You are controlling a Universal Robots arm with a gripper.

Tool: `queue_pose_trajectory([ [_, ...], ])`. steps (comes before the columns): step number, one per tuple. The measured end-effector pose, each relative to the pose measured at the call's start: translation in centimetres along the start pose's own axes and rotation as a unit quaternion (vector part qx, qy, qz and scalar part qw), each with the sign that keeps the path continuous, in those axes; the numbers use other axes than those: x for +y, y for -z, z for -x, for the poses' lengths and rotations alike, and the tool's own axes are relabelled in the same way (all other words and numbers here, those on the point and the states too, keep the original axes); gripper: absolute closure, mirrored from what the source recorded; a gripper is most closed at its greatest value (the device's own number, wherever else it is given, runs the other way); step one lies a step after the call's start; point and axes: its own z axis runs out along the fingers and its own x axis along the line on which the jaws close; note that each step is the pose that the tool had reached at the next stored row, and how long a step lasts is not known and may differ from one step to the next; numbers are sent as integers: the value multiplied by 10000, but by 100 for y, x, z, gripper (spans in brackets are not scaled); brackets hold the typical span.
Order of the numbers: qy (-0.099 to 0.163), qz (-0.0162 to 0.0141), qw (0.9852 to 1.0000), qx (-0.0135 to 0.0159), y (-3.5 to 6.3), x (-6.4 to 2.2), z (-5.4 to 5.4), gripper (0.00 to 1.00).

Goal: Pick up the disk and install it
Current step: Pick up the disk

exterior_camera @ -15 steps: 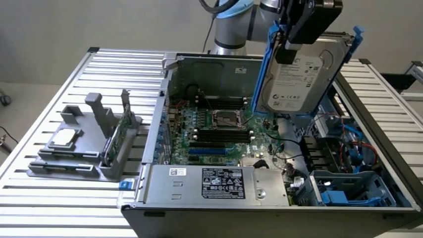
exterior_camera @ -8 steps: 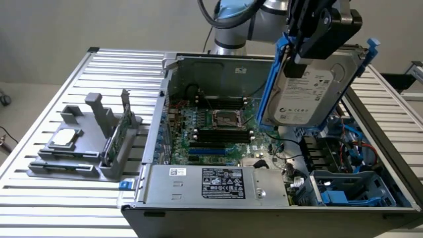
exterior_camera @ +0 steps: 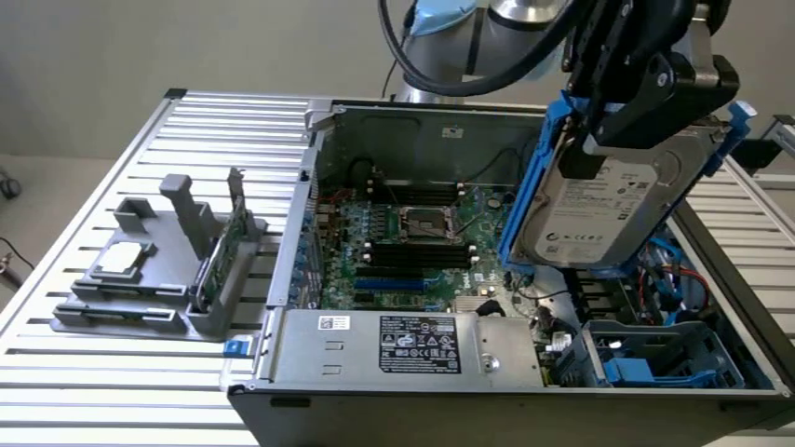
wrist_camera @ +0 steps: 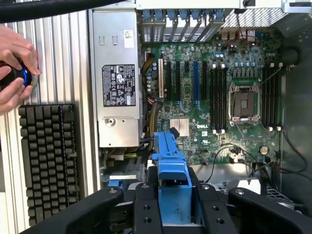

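Note:
The disk [exterior_camera: 609, 209], a silver-grey drive with a white label and blue rails, hangs tilted above the open computer case [exterior_camera: 410, 116], over its right side in the exterior view. My gripper [exterior_camera: 599, 140] is shut on the disk's upper end. In the wrist view the disk's blue rail [wrist_camera: 171, 165] sits clamped between my black fingers [wrist_camera: 146, 209], with the motherboard [wrist_camera: 219, 97] below. A blue drive bay [exterior_camera: 658, 358] lies in the case's near right corner, under the disk.
A grey fixture [exterior_camera: 162, 298] on the exterior view's left holds an upright green card [exterior_camera: 223, 251] and a small silver chip [exterior_camera: 121, 259]. The power supply [exterior_camera: 410, 340] lines the case's near edge. A person's hand [wrist_camera: 14, 68] and a keyboard [wrist_camera: 46, 161] lie beside the case.

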Motion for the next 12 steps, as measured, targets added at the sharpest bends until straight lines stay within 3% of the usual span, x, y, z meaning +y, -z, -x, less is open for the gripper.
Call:
queue_pose_trajectory([
  [6,0,0,10000,0,-18,-139,-168,67],
  [12,0,0,10000,0,-40,-366,-273,67],
])
